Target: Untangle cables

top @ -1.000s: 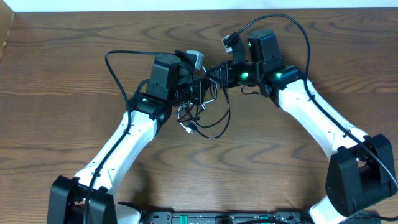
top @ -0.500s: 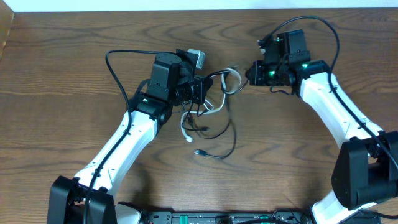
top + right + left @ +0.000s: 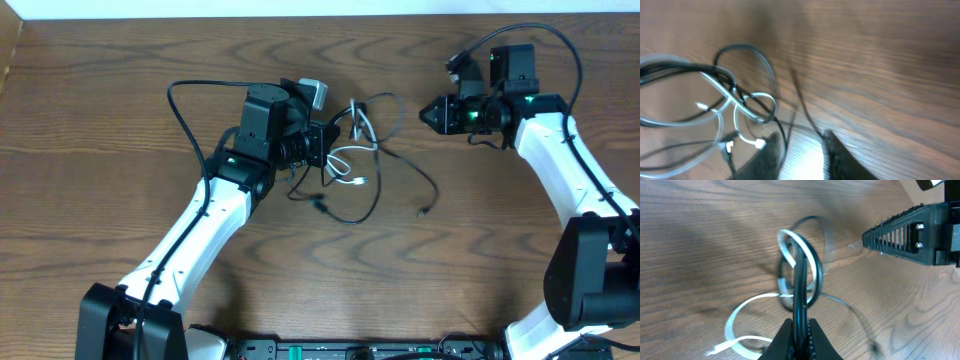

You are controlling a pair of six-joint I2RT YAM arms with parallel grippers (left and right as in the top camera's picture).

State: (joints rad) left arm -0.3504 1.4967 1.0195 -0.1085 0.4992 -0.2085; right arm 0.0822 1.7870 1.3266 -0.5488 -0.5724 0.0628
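A tangle of thin black and white cables (image 3: 352, 140) hangs over the table's middle back. My left gripper (image 3: 325, 143) is shut on a black cable (image 3: 800, 290) at the tangle's left edge. A white cable (image 3: 745, 302) loops round it. One black cable (image 3: 415, 182) trails out to the right and ends in a small plug over the table. My right gripper (image 3: 424, 113) is open and empty, to the right of the tangle and apart from it. In the blurred right wrist view its fingers (image 3: 800, 150) point at the tangle (image 3: 735, 95). A right finger (image 3: 900, 230) shows in the left wrist view.
A thick black arm wire (image 3: 185, 110) arcs to the left of my left arm. Another black cord loop (image 3: 350, 212) hangs in front of the tangle. A pale strip (image 3: 320, 8) runs past the table's far edge.
My right gripper has drawn back to the right from the tangle and let go. A black cable was pulled out to the right and now hangs loose over the table. The left gripper has stayed put.
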